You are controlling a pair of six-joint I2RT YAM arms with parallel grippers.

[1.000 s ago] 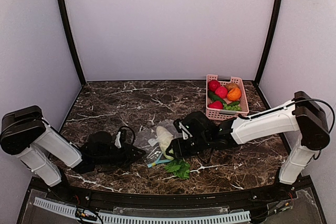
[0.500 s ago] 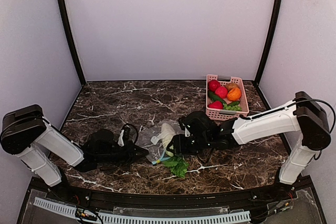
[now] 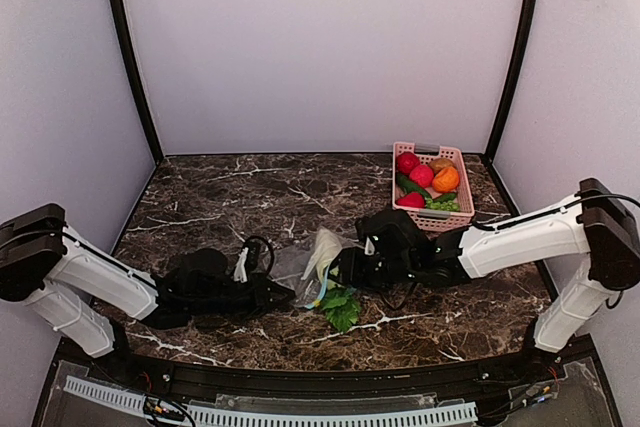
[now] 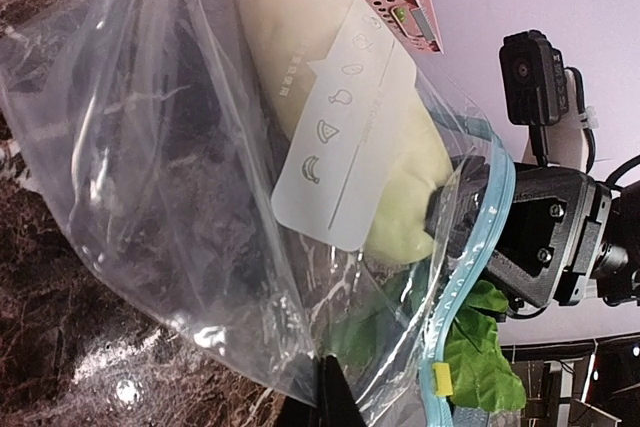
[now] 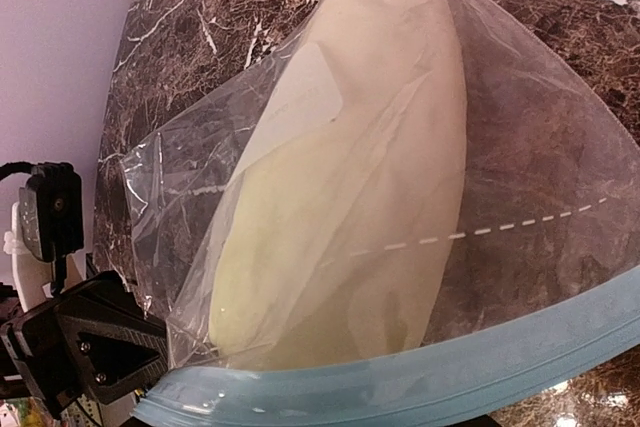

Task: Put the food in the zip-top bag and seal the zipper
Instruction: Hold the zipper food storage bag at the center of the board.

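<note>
Left arm (image 3: 100,277): stretched low over the marble table (image 3: 220,197); left claw (image 3: 283,295) pinched shut on the zip-top bag (image 4: 150,147) edge.
Right arm (image 3: 520,237): reaching low leftward; right claw (image 3: 338,272) part-spread, gripping the gourd (image 4: 290,7) end.
Bag: clear, crinkly; teal zipper (image 5: 450,372); whitish label patch (image 4: 340,167).
Inside bag: smooth pale gourd.
Leafy green (image 3: 340,307): on the table beside the bag mouth.
Basket (image 3: 432,215): pink, holding toy produce.

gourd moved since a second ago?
Yes. The gourd, in the bag, shifted slightly up-right in the top view, toward the pink basket.
</note>
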